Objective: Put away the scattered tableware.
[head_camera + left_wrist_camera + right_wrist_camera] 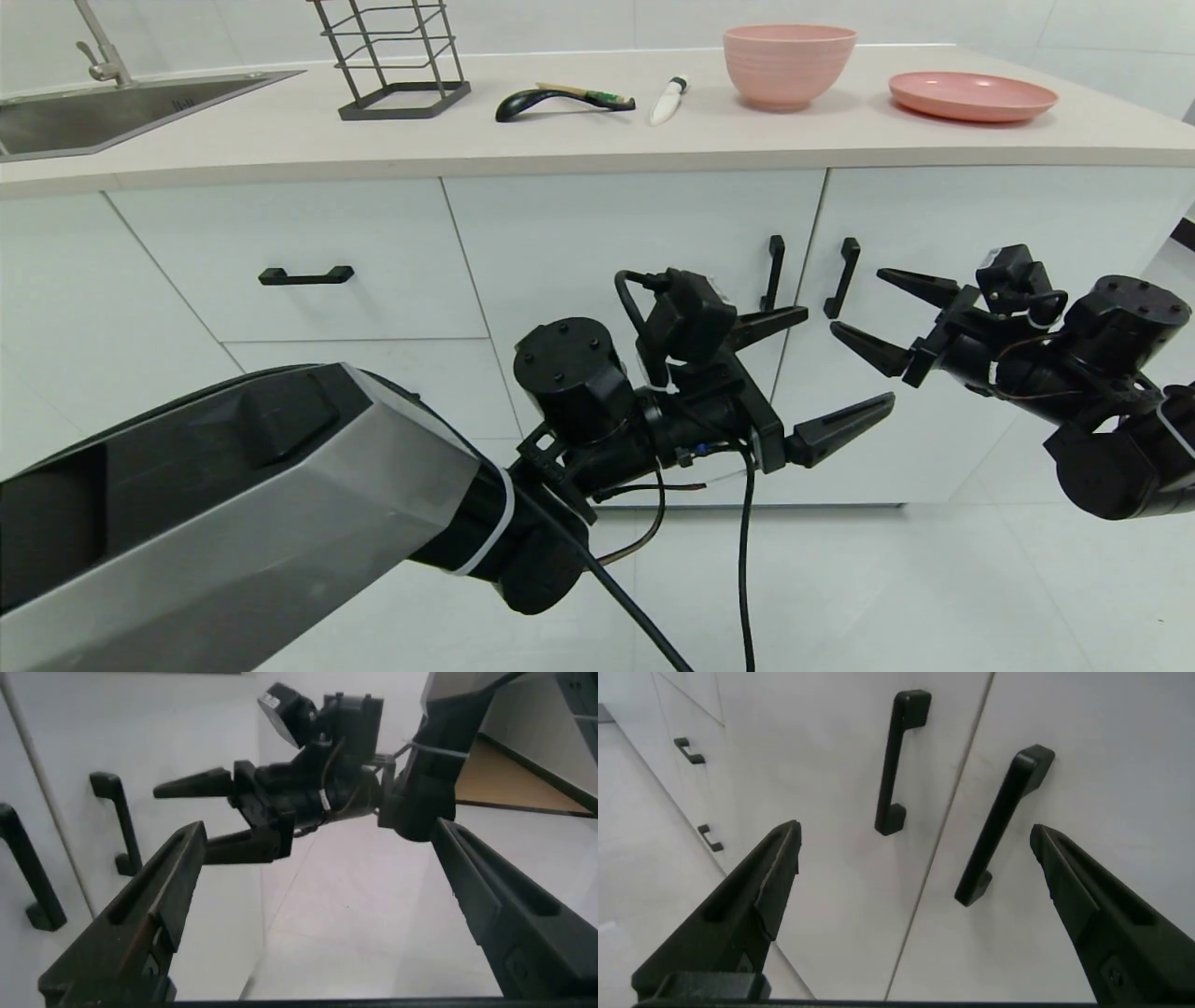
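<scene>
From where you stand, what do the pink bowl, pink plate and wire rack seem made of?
The pink bowl and pink plate: probably matte plastic or melamine, given even colour and dull sheen without glaze glints. The wire rack: likely dark-coated metal, given thin straight rods on a flat base.

Bright even light, soft shadows, edges bowed.

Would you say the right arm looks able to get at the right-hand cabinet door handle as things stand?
Probably yes. The right end effector is open and points toward the right-hand handle, which lies close ahead. The right wrist view shows nothing between its fingers and the door.
</scene>
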`<state>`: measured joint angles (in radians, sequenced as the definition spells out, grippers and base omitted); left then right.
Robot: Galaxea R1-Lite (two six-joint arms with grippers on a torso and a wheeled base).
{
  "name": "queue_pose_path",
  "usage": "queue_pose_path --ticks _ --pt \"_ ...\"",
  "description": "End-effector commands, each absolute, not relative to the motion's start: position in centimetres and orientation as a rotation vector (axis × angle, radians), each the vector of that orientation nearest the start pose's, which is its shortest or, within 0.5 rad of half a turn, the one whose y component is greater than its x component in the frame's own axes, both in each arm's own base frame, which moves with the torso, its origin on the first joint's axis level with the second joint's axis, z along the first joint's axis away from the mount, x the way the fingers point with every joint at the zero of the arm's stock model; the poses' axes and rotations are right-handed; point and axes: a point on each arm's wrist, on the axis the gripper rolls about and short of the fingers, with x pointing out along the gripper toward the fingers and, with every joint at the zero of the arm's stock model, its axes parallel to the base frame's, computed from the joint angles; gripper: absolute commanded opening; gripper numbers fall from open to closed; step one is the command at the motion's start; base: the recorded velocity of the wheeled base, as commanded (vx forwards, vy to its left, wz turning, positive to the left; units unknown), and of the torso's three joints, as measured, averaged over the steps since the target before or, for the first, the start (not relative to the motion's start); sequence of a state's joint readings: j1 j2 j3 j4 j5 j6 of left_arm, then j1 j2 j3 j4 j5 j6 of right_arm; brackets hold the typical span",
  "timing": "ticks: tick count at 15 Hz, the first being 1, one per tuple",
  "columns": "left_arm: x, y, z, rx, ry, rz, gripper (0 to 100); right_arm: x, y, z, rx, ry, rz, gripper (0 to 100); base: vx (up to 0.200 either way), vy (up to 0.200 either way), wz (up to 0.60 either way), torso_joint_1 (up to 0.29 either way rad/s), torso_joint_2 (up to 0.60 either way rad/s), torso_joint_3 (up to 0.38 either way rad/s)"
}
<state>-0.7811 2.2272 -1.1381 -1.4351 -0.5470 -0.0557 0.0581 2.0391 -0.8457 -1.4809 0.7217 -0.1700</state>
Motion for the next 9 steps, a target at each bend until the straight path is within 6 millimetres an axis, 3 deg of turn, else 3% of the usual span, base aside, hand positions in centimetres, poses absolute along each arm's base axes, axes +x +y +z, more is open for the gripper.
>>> queue_pose_path --ticks 1,2,9 --pt "29.05 -30.70 14.37 -0.085 -0.308 -1.327 100 35.92 3.64 16.16 -0.258 -0.345 0.752 100 0.000 -0.200 0.00 0.002 0.00 0.007" --pt "29.06 -30.71 14.40 -0.086 -0.315 -1.326 100 35.94 3.64 16.12 -0.258 -0.345 0.752 100 0.200 0.000 0.00 -0.002 0.00 -0.002" --pt "28.87 -30.50 14.92 -0.081 -0.370 -1.317 100 36.29 3.94 15.52 -0.251 -0.331 0.761 100 0.000 0.000 0.00 0.000 0.00 0.000"
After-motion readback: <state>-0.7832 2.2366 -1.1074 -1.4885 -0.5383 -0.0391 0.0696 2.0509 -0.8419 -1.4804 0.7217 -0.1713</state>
